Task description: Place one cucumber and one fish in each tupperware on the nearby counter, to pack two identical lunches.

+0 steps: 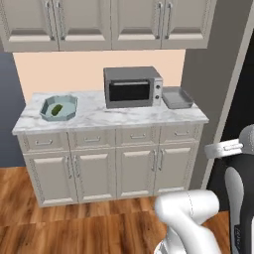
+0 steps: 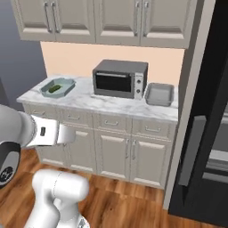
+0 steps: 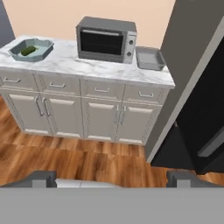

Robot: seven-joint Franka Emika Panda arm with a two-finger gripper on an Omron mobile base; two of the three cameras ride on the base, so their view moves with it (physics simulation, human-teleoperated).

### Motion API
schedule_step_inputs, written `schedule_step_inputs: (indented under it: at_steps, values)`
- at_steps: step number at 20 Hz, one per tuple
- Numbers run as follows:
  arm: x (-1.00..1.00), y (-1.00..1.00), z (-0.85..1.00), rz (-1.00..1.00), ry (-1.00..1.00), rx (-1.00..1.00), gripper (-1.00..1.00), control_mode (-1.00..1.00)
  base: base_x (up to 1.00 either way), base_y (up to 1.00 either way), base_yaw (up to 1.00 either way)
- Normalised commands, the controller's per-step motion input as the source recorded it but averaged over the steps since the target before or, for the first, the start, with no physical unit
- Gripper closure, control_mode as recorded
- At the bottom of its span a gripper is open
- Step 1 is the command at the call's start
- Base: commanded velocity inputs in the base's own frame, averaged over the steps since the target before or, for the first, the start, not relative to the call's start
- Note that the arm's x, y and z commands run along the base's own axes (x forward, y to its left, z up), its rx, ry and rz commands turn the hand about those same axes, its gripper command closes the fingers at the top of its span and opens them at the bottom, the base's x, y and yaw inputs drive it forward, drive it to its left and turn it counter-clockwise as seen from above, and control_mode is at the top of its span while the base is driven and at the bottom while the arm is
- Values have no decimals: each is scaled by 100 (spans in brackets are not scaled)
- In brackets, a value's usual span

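A pale blue octagonal tupperware [image 1: 73, 105] [image 2: 69, 83] [image 3: 43, 43] sits at the left end of the marbled counter [image 1: 114, 116] [image 2: 107, 103] [image 3: 87, 65]. One dark-green cucumber [image 1: 57, 109] [image 2: 55, 88] [image 3: 28, 50] lies inside it. At the counter's right end stands a grey rectangular tupperware [image 1: 177, 97] [image 2: 159, 94] [image 3: 149, 58] with nothing visible in it. The fish is out of view. My gripper [image 3: 113, 179] is open, nothing between its fingers, held well back from the counter and above the wooden floor.
A dark grey toaster oven [image 1: 132, 87] [image 2: 119, 79] [image 3: 106, 40] stands between the two containers. A tall black fridge [image 2: 209, 133] [image 3: 205, 118] and a grey side panel flank the counter on the right. Upper cabinets [image 1: 109, 22] hang above.
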Motion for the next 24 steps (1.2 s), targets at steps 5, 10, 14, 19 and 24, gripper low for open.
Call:
schedule_step_inputs:
  at_steps: [5,10,14,19,24]
  values:
    - [0,0,0,0,0,0,-100,100,-34,-46,0]
    - [0,0,0,0,0,0,-100,100,0,-97,-3]
    - [0,0,0,0,0,0,-100,100,1,-100,-2]
    - [0,0,0,0,0,0,-100,100,21,-100,-1]
    - [0,0,0,0,0,0,-100,100,31,-100,0]
